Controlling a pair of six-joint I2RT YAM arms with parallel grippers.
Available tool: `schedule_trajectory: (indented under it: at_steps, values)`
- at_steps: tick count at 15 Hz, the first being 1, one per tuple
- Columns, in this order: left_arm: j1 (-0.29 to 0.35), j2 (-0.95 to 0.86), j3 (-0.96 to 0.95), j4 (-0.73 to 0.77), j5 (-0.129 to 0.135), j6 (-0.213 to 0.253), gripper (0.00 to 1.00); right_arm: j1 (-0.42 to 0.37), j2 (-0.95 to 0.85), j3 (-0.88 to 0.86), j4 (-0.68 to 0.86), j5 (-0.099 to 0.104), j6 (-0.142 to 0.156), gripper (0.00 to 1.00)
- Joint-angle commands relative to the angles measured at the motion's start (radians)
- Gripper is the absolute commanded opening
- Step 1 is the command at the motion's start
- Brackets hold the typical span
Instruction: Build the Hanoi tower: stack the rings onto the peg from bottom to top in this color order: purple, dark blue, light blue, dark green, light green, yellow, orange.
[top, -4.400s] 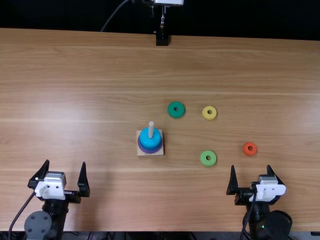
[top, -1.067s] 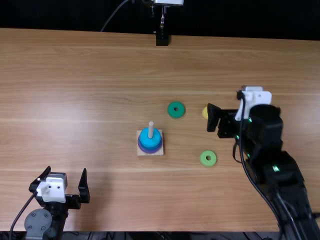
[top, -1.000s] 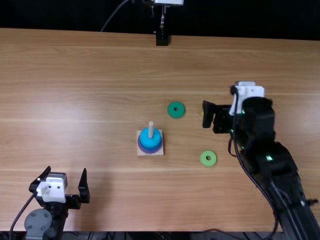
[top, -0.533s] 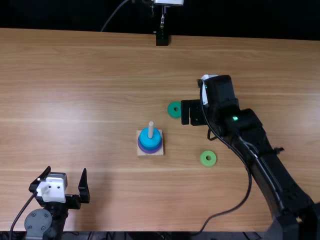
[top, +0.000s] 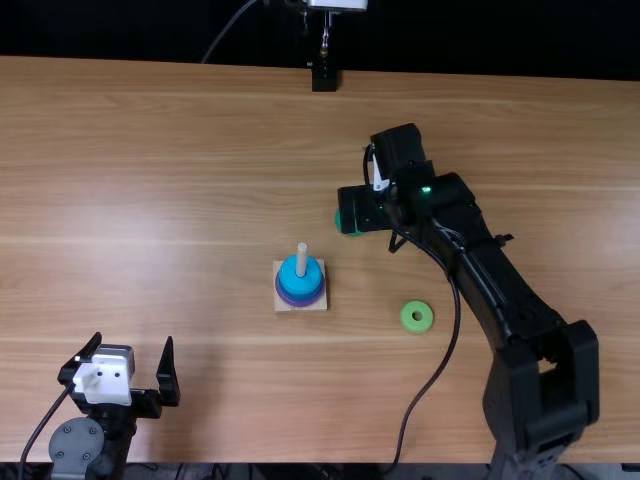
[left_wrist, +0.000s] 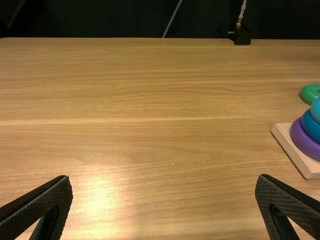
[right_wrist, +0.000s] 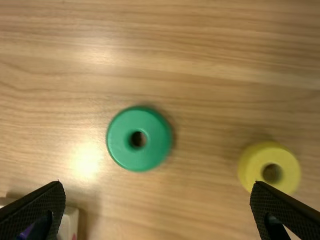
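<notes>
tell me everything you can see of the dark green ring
The dark green ring is a thick, smooth disc with rounded edges and a round central hole, plastic or painted wood by its look. It lies flat on the table, off the peg, beyond the tower's wooden base and a little to its right in the top view. The right end effector partly hides it there, open above it; only the table touches it.
</notes>
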Motion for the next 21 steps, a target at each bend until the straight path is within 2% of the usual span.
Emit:
schedule_trajectory:
  at_steps: [1, 3, 12, 21]
  values:
    - [0.001, -0.012, -0.105, -0.080, 0.015, 0.015, 1.00, 0.028, 0.055, 0.056, -0.005, 0.015, 0.008, 1.00]
    - [0.001, -0.012, -0.105, -0.082, 0.015, 0.015, 1.00, 0.040, 0.106, 0.085, -0.049, 0.017, 0.008, 1.00]
    - [0.001, -0.012, -0.105, -0.082, 0.015, 0.015, 1.00, 0.040, 0.281, 0.211, -0.060, 0.019, 0.006, 1.00]
    - [0.001, -0.012, -0.105, -0.080, 0.015, 0.015, 1.00, 0.040, 0.307, 0.209, -0.060, 0.017, 0.008, 1.00]
